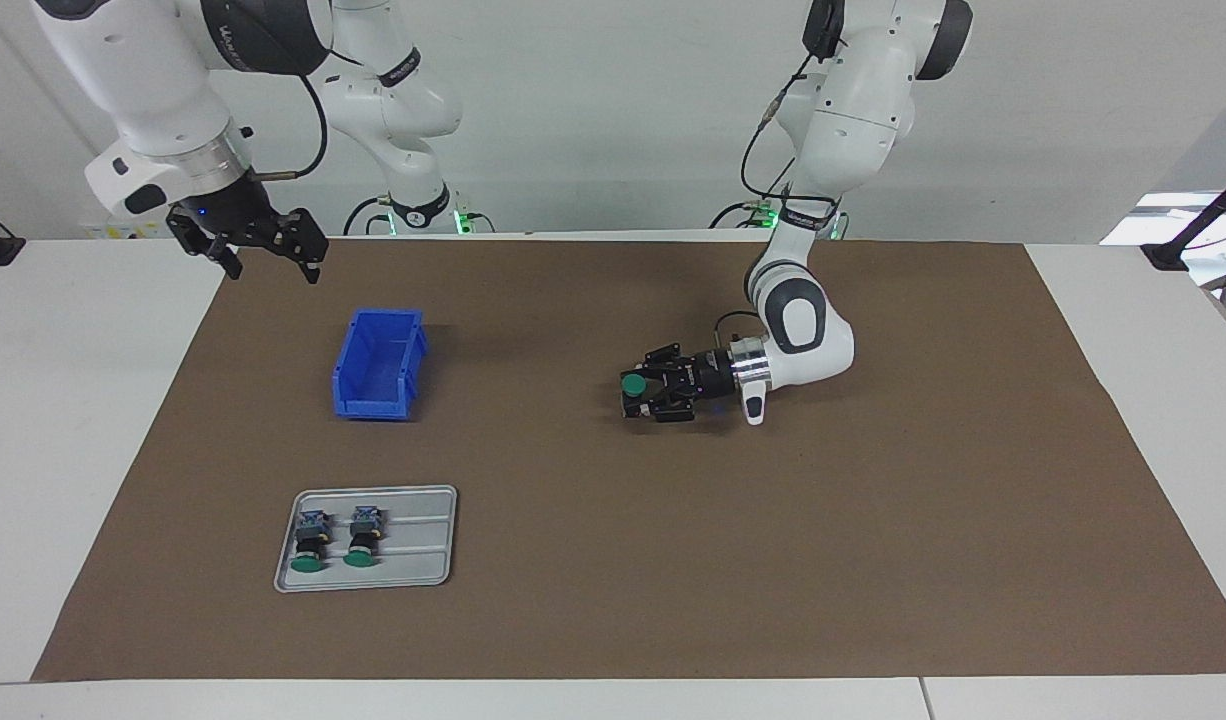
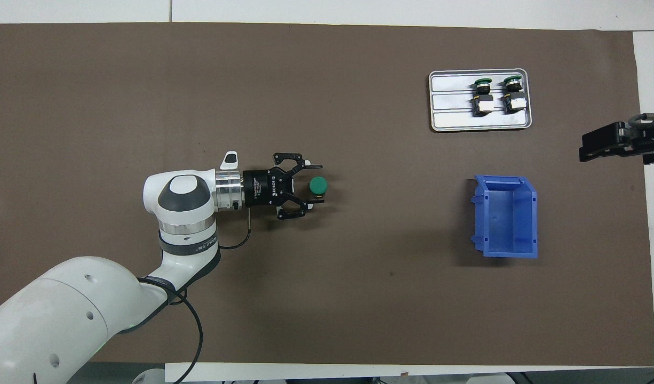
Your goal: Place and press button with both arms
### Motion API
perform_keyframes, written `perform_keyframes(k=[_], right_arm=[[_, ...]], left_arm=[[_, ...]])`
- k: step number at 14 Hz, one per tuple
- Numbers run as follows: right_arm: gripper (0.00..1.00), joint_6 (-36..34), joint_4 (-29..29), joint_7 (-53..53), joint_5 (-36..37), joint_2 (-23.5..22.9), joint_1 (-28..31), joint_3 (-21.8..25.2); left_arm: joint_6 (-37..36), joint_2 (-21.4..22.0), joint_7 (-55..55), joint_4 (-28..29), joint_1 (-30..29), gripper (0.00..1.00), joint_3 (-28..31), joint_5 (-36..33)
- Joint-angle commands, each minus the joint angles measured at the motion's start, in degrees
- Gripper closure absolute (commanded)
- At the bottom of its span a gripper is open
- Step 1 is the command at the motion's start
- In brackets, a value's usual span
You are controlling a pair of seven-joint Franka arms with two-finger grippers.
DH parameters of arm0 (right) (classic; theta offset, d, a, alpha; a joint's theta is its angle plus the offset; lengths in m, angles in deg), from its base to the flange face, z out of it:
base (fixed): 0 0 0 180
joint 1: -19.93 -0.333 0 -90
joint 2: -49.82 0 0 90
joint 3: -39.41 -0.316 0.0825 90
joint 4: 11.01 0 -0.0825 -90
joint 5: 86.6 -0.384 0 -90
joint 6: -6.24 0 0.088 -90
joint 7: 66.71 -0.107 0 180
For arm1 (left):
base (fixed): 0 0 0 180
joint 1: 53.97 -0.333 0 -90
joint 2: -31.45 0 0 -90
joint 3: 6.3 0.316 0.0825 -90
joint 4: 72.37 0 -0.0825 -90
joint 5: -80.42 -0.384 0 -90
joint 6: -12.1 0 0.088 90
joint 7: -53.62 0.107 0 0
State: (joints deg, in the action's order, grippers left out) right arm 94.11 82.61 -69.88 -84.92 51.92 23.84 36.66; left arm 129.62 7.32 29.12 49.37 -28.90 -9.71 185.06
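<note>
One button (image 1: 632, 384) upright, left claw (image 1: 630, 393) spread around it

White counter (image 1: 93, 420) covered mostly by a brown mat (image 1: 873, 520) reaching close to its edges; bare white strips show at both ends. Plain white wall (image 1: 593, 110) along the counter's robot-side edge. Even indoor lighting, soft shadows. Bright glare at one upper corner.

Mat (image 1: 873, 560) – matt brown, paper-like; tray (image 1: 428, 575) – dull metal; bin (image 1: 351, 385) – glossy blue plastic.
</note>
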Motion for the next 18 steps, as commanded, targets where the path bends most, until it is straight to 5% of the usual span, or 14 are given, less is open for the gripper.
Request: perform_keyframes(k=[1, 5, 10, 14, 18], right_arm=[[0.01, -0.2, 1.0, 1.4, 0.1, 0.9, 0.4, -0.3], [0.01, -0.2, 1.0, 1.4, 0.1, 0.9, 0.4, -0.3], [0.01, -0.2, 1.0, 1.4, 0.1, 0.9, 0.4, -0.3], [0.01, -0.2, 1.0, 1.4, 0.1, 0.9, 0.4, -0.3], [0.01, -0.2, 1.0, 1.4, 0.1, 0.9, 0.4, -0.3]], left_arm=[[0.8, 0.6, 0.5, 0.9, 0.4, 0.0, 0.3, 1.0], [1.0, 4.8, 0.0, 4.3, 0.0, 0.0, 0.5, -2.6], [-2.9, 8.3, -0.5, 3.2, -7.5, 0.0, 0.4, -20.7], [-4.7, 14.5, -17.7, -7.0, -8.1, 0.0, 0.4, -45.2], [-18.7, 14.6, -19.8, -19.9, -9.9, 0.0, 0.5, -63.2]])
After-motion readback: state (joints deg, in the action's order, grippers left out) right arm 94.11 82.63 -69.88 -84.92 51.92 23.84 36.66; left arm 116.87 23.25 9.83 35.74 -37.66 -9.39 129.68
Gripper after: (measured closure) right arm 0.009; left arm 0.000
